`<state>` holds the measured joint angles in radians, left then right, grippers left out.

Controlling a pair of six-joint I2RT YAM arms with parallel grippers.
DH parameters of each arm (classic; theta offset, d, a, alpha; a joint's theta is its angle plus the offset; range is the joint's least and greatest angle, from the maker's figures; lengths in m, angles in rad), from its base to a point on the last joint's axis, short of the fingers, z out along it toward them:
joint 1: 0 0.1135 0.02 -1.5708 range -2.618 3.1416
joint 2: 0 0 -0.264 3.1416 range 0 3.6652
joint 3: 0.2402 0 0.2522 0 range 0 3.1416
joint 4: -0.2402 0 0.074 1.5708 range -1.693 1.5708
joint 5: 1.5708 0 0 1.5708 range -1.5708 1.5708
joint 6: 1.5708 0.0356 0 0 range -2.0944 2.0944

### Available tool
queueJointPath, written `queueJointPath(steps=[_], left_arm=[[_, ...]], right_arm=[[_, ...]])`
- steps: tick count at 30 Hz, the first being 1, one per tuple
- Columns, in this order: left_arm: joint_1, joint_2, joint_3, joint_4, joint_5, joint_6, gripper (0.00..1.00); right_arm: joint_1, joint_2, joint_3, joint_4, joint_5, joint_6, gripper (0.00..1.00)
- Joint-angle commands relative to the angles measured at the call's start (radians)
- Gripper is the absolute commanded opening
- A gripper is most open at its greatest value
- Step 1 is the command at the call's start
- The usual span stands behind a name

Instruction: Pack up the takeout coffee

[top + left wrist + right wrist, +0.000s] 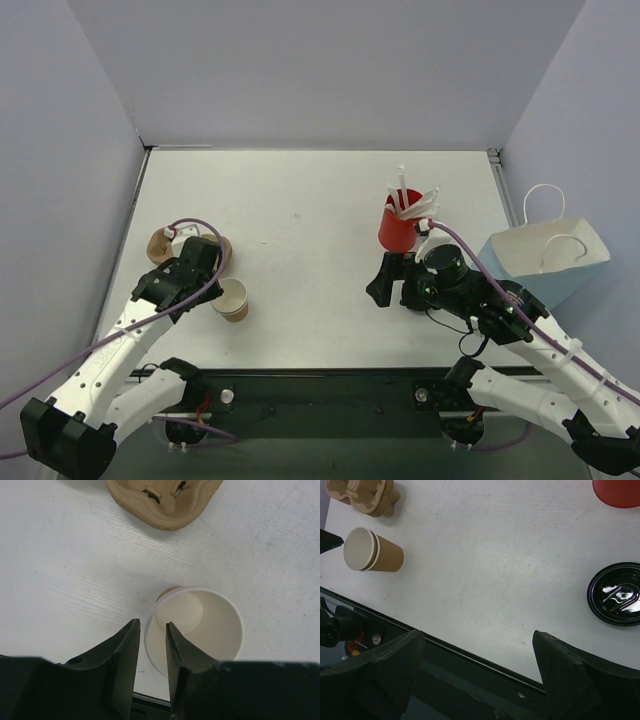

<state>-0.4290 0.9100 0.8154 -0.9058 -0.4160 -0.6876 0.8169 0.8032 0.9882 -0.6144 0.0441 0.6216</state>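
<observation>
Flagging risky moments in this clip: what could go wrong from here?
1. The left hand hovers part open over the thin rim of the open paper cup; the wall may crumple or the cup tip.
2. The black lid lies loose below the open right hand; flat on the table, it may slide instead of lifting.

Cup (375, 550) is tan kraft outside, plain white inside. Lid (618, 594) is glossy black, straw cup (397, 229) bright red, bag (545, 260) pale blue.

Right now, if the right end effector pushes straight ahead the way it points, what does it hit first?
Probably bare table. The open right end effector has the black lid off to its right and the tan cup far left; neither sits in line, though depth is unclear.
</observation>
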Motion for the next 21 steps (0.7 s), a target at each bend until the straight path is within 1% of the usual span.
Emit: queueJointPath(steps=[1, 9, 21], left_arm=[[0.007, 0.012, 0.011, 0.019, -0.030, -0.009, 0.38], [0.007, 0.027, 0.005, 0.021, -0.047, -0.012, 0.38], [0.007, 0.066, 0.001, 0.031, -0.037, -0.006, 0.36]], right_arm=[[-0.001, -0.002, -0.008, -0.005, -0.006, 0.004, 0.95], [-0.001, -0.016, -0.016, -0.005, -0.010, 0.007, 0.94], [-0.001, -0.022, -0.008, -0.005, -0.018, 0.007, 0.94]])
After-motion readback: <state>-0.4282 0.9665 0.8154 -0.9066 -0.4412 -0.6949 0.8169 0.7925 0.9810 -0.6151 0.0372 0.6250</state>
